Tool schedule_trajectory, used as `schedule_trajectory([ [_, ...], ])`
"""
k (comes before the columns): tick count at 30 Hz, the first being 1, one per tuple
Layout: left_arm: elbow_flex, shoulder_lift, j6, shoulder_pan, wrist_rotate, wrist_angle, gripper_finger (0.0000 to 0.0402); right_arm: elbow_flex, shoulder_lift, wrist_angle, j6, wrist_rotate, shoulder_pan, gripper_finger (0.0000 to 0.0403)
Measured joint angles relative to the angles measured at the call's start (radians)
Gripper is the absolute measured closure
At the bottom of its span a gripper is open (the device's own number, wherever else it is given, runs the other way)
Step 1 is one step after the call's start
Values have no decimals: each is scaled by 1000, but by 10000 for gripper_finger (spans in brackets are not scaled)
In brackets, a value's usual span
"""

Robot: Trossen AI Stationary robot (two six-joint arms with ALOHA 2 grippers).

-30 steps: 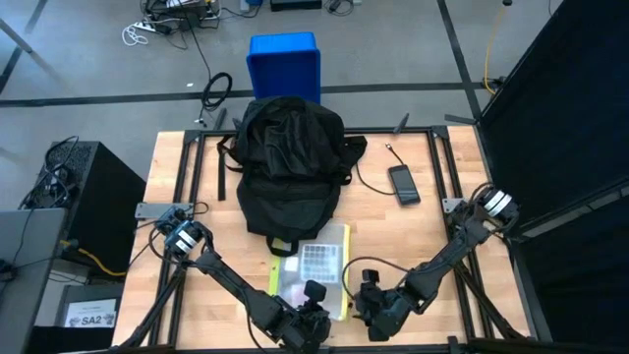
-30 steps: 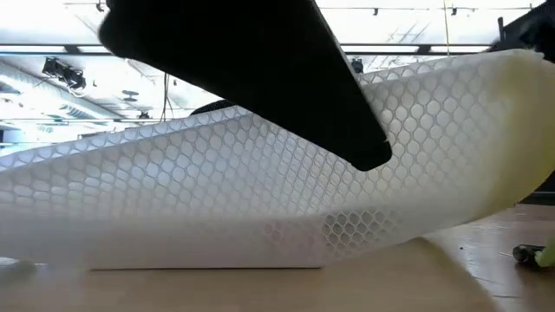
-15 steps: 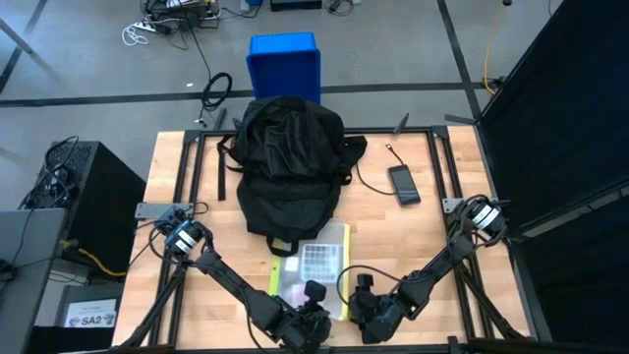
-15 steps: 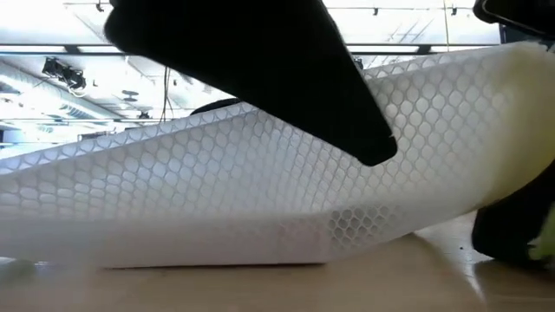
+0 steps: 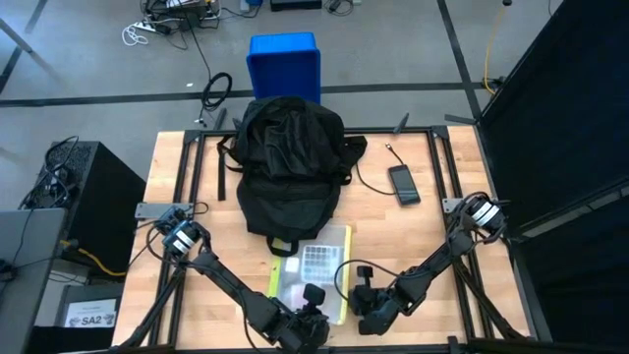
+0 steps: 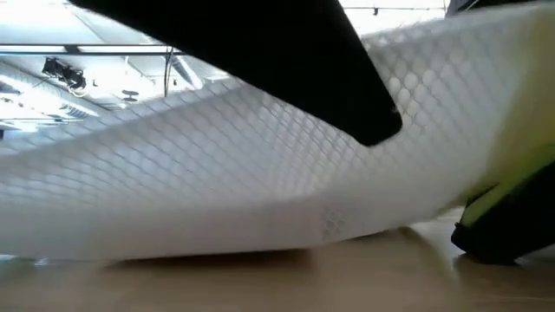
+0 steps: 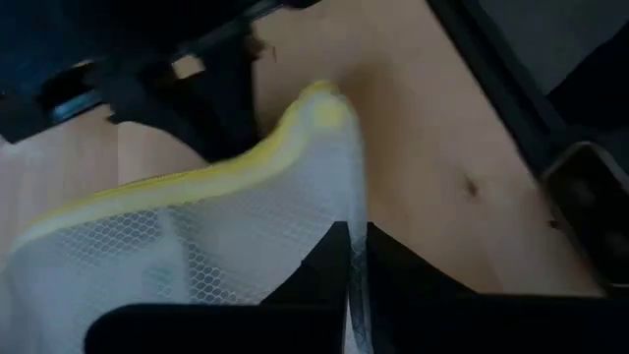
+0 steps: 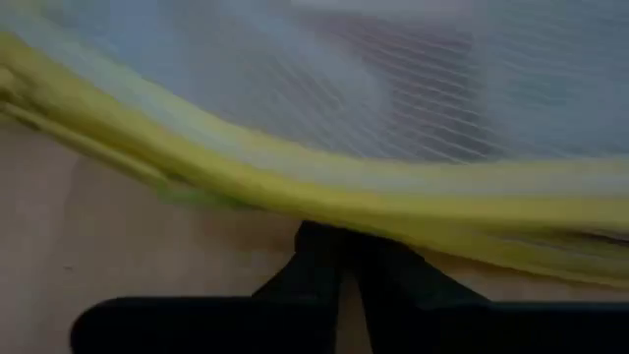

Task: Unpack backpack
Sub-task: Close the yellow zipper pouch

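The black backpack lies on the table's far middle. In front of it lies a translucent mesh pouch with yellow edges, its near end raised off the table. My left gripper is shut on the pouch's near end. My right gripper is shut at the pouch's near right edge. In the low view a dark finger of the left gripper lies over the mesh, and the right gripper shows low at the right. My left gripper pinches the pouch's mesh wall between its two fingers, just behind the yellow-edged near corner. It comes slanting down from the table's near side. The pouch's near end is held up off the table. My right gripper's shut fingertips meet the pouch's yellow edge from the near right, slanting down. The fingers lie across the edge. How much of the edge is between them is hidden by the fingers themselves.
A dark phone with a thin cable lies right of the backpack. A blue plastic bin stands on the floor beyond the table's far edge. Bare wood shows on the left and right of the table.
My right gripper has moved down and toward the table's left, up to the pouch's near right edge. In the low view the pouch's right end now stands higher than before. The left gripper has kept its hold in place.
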Motion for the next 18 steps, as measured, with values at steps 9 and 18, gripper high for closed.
schedule_trajectory([
  [9,0,-3,-3,-20,32,-1,402,-2,-84,-261,128,67,-3,401],
  [18,0,-3,-25,-22,40,-9,402,-2,-99,-305,144,49,-35,402],
])
